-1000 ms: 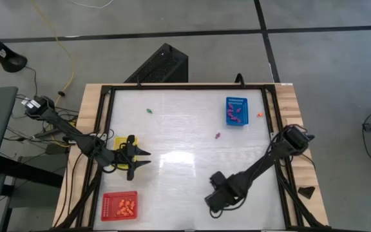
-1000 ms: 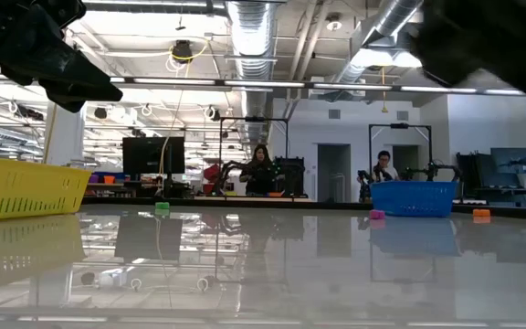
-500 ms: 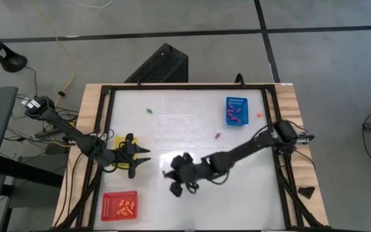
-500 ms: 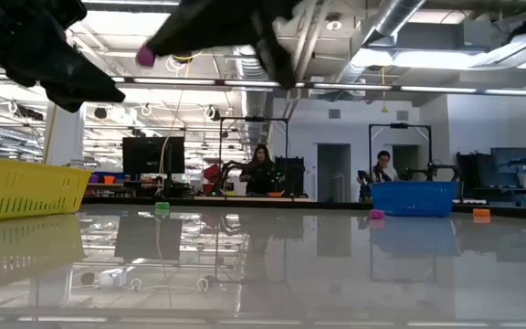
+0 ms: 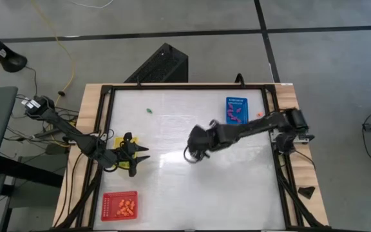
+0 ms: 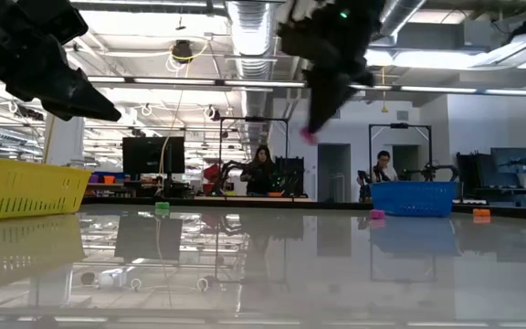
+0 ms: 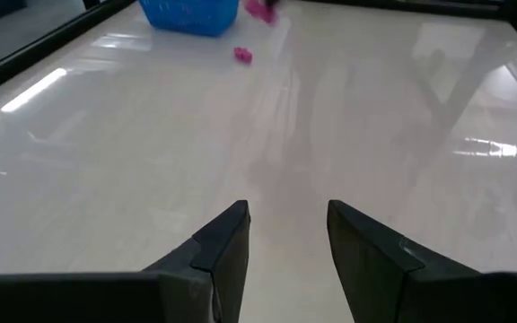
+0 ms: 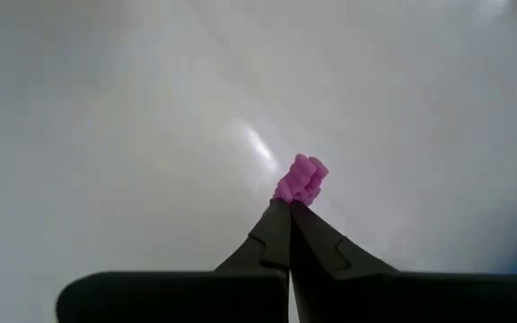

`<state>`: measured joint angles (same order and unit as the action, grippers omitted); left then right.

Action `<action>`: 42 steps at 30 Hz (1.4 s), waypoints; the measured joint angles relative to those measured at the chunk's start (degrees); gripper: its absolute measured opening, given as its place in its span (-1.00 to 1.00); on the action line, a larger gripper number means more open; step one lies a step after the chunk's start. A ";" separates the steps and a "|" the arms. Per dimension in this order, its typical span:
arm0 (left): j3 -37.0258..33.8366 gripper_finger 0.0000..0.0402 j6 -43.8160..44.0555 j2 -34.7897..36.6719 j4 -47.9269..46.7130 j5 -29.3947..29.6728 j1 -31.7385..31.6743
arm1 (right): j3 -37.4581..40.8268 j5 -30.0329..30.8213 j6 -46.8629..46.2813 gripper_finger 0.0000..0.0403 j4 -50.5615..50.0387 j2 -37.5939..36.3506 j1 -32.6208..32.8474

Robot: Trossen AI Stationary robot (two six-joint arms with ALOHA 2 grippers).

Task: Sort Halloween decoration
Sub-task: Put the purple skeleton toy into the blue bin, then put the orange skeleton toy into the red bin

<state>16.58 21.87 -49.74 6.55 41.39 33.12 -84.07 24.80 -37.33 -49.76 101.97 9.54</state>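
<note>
My right gripper (image 5: 190, 154) hangs above the middle of the table, shut on a tiny purple decoration piece (image 8: 301, 179), which also shows in the low view (image 6: 309, 137). My left gripper (image 5: 138, 154) waits open and holds nothing, next to the yellow tray (image 5: 117, 144) at the table's left. Loose on the table lie a green piece (image 5: 149, 110), an orange piece (image 5: 259, 115) and another purple piece (image 7: 242, 56). The blue tray (image 5: 236, 111) holds purple pieces. The red tray (image 5: 120, 205) holds orange ones. My right gripper pinches the purple piece's lower end (image 8: 293, 196) between its two fingertips (image 8: 276, 224). Most of the piece sticks out past the tips. The fingers slant down from above. The piece is lifted well clear of the table.
Black rails (image 5: 108, 129) frame the white tabletop. The blue tray stands at the far right, the red tray at the near left, the yellow tray at the left edge. The room beyond holds people at other robot stations (image 6: 263, 169).
My right gripper has swung from the table's near right toward the left, then toward the far edge to above the middle. It has risen and rolled its wrist on the way, staying shut. The purple piece has travelled with it, clear of the table.
</note>
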 joint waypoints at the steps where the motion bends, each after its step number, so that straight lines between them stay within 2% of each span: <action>1: 0.00 -0.30 0.02 0.00 -0.15 0.02 0.00 | 0.00 0.70 -0.26 -0.89 -3.96 -0.98 -1.18; 5: 0.00 -0.30 0.02 0.00 -0.26 0.02 0.00 | 1.59 2.90 -1.51 -0.89 -18.44 -5.29 -7.57; 8: 0.00 -0.30 0.02 0.00 -0.21 0.18 0.00 | 6.49 3.49 -1.64 -0.89 -22.99 -8.79 -14.55; 10: 0.00 -0.30 0.00 0.00 0.00 0.39 -0.13 | 10.96 3.64 -0.66 -0.89 -22.21 -11.03 -19.73; 15: 0.00 -0.30 0.10 0.00 -0.02 0.46 -1.21 | 19.11 1.37 4.74 -0.83 -12.52 -13.09 -31.84; 21: 0.00 -0.30 0.32 0.00 -0.02 -0.17 -2.49 | 19.98 0.72 10.34 -0.53 -10.75 -11.61 -38.50; 26: 0.00 -0.30 0.31 0.00 0.09 -0.20 -3.96 | 19.96 0.16 12.34 -0.18 -11.32 -12.37 -38.12; 29: 0.00 -0.30 0.28 0.00 0.38 -0.20 -5.16 | 19.96 -4.49 11.29 -0.01 -11.25 -13.68 -34.46; 31: 0.00 -0.30 0.27 0.00 0.55 -0.22 -6.09 | 19.93 -7.20 7.10 0.05 -9.89 -14.29 -30.51; 35: 0.00 -0.30 -0.97 0.00 1.09 -2.11 -8.62 | 19.93 -8.14 -3.90 0.08 -9.60 -14.62 -20.20; 38: 0.00 -0.30 -3.06 0.00 2.02 -5.59 -10.80 | 19.93 -7.56 -5.52 0.06 -11.41 -14.15 -13.97; 42: 0.00 -0.30 -4.26 -0.08 1.70 -9.95 -12.87 | 19.96 -4.87 -9.01 0.00 -18.13 -14.59 -13.92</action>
<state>16.58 17.60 -49.82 8.25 31.43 20.26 -64.12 19.93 -46.35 -67.89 87.38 -4.38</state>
